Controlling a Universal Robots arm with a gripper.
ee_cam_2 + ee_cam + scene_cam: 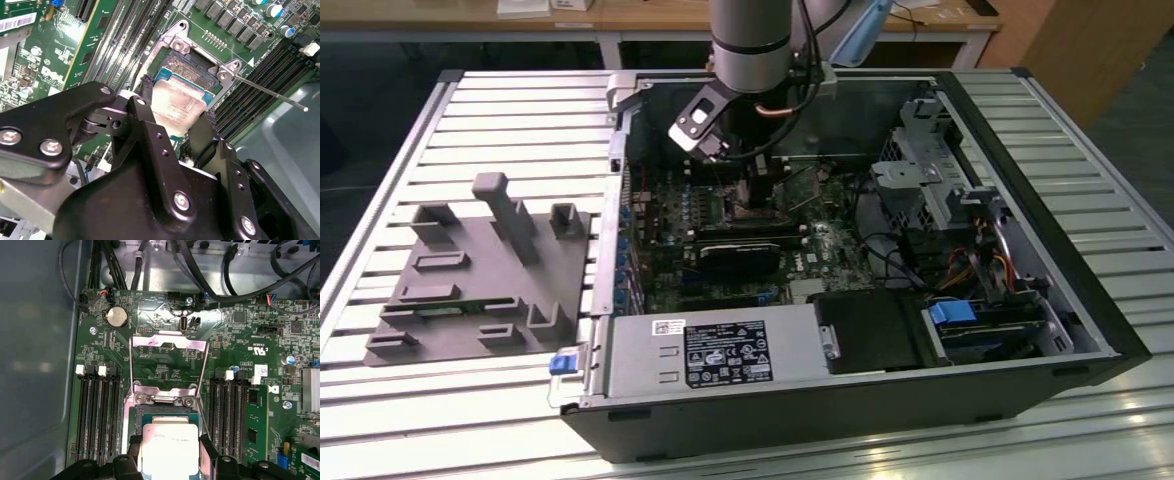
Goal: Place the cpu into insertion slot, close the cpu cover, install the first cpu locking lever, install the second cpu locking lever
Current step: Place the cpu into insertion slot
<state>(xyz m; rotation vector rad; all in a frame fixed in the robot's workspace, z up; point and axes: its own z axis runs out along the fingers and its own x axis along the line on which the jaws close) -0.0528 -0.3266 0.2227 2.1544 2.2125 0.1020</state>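
On the slatted table (480, 110), inside the open computer case (1067, 290), the gripper (170, 446) clamped the cpu (175, 102) just over the insertion slot (187, 67), with the cpu cover (167, 342) lying open, and any tilt or offset risked jamming it in the slot.

Arm (754, 40) reaching straight down, gripper (177, 102) apparently clamped on the cpu (170, 450)
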